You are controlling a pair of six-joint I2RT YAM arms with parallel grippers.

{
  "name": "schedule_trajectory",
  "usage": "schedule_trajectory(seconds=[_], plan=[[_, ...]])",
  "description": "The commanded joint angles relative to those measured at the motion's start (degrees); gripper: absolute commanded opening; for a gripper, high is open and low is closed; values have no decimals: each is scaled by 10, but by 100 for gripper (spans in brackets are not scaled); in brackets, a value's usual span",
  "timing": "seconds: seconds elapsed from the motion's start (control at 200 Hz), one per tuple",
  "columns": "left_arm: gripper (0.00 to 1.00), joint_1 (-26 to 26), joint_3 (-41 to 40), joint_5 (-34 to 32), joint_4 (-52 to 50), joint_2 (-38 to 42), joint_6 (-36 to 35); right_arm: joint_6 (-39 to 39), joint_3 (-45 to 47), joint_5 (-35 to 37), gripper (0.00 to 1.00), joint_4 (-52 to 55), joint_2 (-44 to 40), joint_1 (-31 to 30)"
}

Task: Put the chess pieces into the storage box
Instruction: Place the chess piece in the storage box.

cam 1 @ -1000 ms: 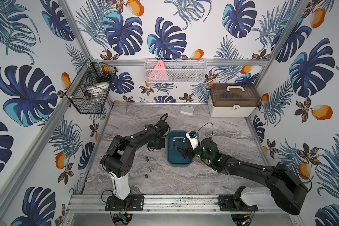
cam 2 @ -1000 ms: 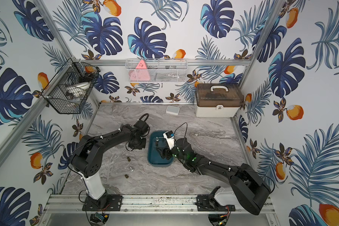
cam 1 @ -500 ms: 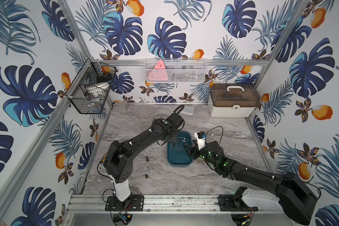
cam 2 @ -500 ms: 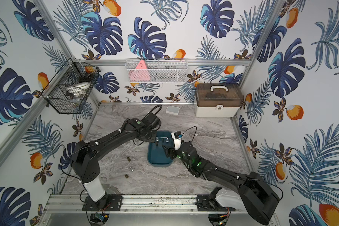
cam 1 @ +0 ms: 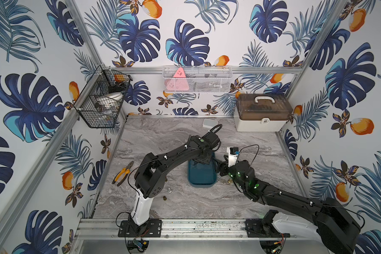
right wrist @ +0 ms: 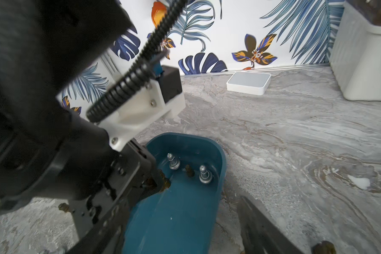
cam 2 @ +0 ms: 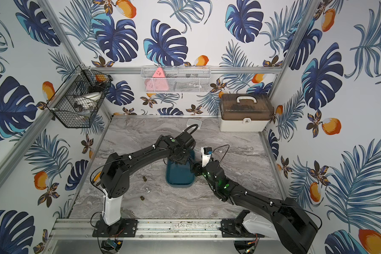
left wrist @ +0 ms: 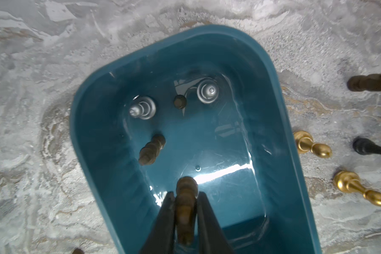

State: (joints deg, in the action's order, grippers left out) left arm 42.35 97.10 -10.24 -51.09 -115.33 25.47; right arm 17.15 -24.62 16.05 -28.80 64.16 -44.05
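The dark teal storage box sits mid-table. My left gripper hangs over the box's far end, shut on a brown chess piece. Inside the box stand two silver pieces and a small dark one; a brown one lies on its side. My right gripper is open just right of the box, holding nothing; both fingers show. Gold pieces and dark ones lie beside the box.
More loose pieces lie on the marble left of the box. Yellow-handled pliers lie by the left wall. A white case with a brown lid and a small flat white box stand at the back.
My left gripper has swung from the table left of the box to above the box, carrying the brown piece. My right gripper has drawn back out of the box to its right side.
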Motion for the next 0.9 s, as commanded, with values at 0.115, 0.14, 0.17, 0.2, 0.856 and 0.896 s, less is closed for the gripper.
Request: schedule_trajectory(seconds=[0.115,0.14,0.17,0.2,0.856,0.896], plan=[[15,1,13,-4,6,-32,-9,5,22,38,79,-28,-34,2],[15,0,12,-6,6,-33,-7,5,22,37,79,-27,-34,2],[15,1,11,-4,9,-36,-7,4,21,37,79,-25,-34,2],[15,1,10,-2,12,-39,-7,5,20,36,79,-24,-34,2],[15,-19,18,0,32,-86,-13,-4,13,15,80,-17,-30,4],[15,-19,15,2,36,-86,-13,-4,12,13,80,-16,-30,4]])
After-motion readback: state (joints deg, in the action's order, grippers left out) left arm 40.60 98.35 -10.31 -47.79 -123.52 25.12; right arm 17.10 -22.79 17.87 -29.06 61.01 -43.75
